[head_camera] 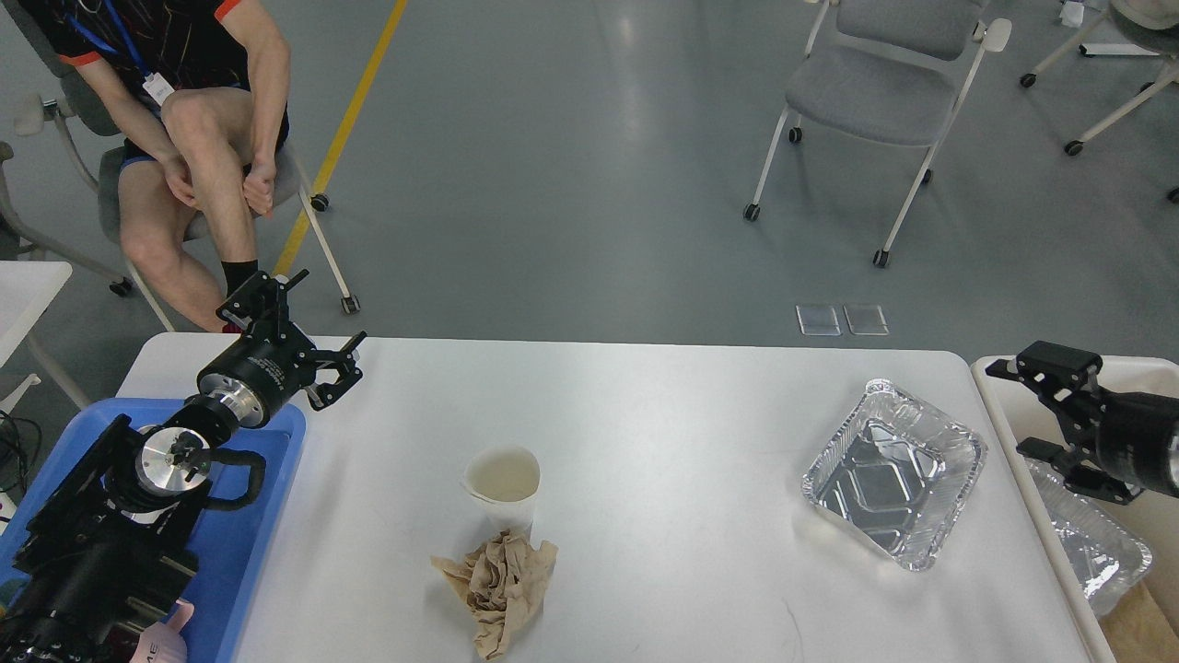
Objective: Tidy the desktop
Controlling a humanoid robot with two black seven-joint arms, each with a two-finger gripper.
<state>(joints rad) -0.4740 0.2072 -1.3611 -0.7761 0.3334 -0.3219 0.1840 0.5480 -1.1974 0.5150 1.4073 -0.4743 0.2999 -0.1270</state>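
- While both arms hang over its two short ends, the desktop (663, 433) fills the lower middle of the view, its long axis running left to right and its far long edge facing the grey floor (571, 184).
- Near the middle of the desktop, toward the near edge, stands an upright paper cup (502, 485).
- Just in front of the cup, touching its base, lies a crumpled brown napkin (502, 582).
- Toward the right end sits an empty foil tray (893, 474), turned at an angle to the desktop's edges.
- At the left end a blue tray (267, 479) overlaps the near left corner; the left arm rises above it.
- The left gripper (318, 364) hovers over the far left corner, fingers spread apart and holding nothing.
- Beside the right edge stands a cream bin (999, 405) with another foil tray (1101, 548) inside it.
- The right gripper (1036, 405) hangs over the bin, jaws apart and empty.
- Beyond the far edge, a person (198, 129) sits on a chair at the left, and an empty grey chair (880, 87) stands at the right.
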